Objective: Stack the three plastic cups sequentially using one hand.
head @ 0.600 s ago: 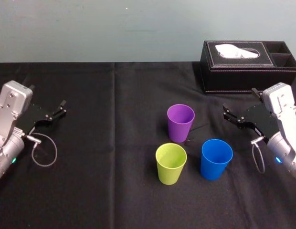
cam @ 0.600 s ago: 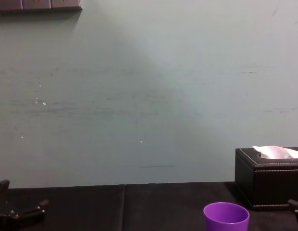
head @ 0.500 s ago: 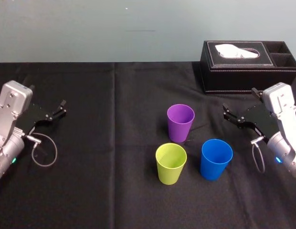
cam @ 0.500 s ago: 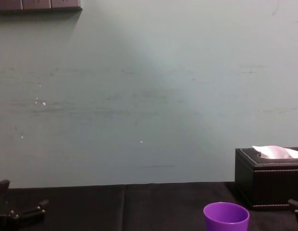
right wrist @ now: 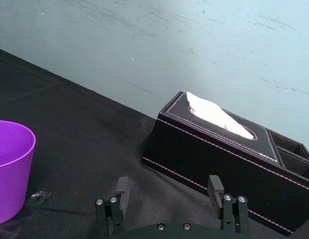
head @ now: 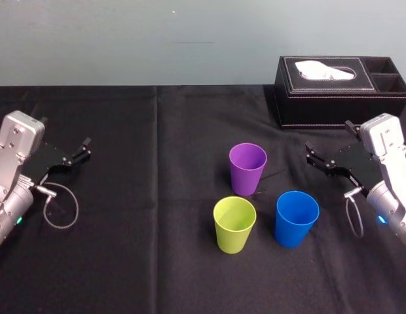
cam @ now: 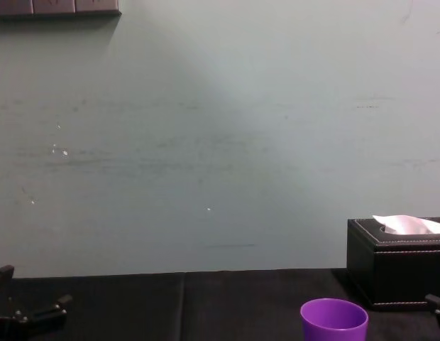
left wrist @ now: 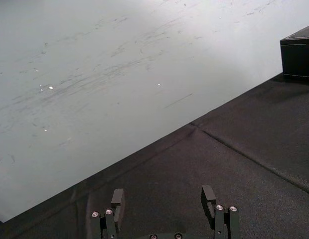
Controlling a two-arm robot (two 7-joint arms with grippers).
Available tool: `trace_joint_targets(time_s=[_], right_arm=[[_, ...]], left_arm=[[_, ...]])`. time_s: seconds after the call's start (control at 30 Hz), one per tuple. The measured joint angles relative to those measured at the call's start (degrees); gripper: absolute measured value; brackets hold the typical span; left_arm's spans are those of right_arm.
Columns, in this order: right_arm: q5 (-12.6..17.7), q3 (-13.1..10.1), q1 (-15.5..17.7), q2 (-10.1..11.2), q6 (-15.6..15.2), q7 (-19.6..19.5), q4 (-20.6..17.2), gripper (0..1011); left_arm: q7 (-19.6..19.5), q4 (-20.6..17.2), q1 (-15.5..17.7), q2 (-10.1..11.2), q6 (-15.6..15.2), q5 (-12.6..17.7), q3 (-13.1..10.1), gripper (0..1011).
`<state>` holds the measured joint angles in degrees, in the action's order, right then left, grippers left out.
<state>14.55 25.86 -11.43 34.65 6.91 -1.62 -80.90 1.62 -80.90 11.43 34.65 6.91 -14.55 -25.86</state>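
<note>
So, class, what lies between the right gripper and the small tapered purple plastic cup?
Nothing but black tablecloth and a scrap of clear plastic: in the head view the right gripper, jaws open, and the small tapered purple plastic cup stand apart.

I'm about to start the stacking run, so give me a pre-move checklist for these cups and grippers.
1. Purple plastic tumbler, blue plastic tumbler and yellow-green plastic tumbler upright, apart: ok.
2. Right gripper open, empty: ok.
3. Nothing between right gripper and blue tumbler: ok.
4. Black leather tissue box behind, apart from the tumblers: ok.
5. Left gripper open, parked far left: ok.
</note>
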Motion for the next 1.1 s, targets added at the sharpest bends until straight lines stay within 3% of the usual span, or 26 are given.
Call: trace_joint_targets(time_s=[1.1], right_arm=[[0.0, 0.0, 0.0, 0.0, 0.0, 0.0, 0.0, 1000]], left_arm=[[0.0, 0.0, 0.0, 0.0, 0.0, 0.0, 0.0, 1012]])
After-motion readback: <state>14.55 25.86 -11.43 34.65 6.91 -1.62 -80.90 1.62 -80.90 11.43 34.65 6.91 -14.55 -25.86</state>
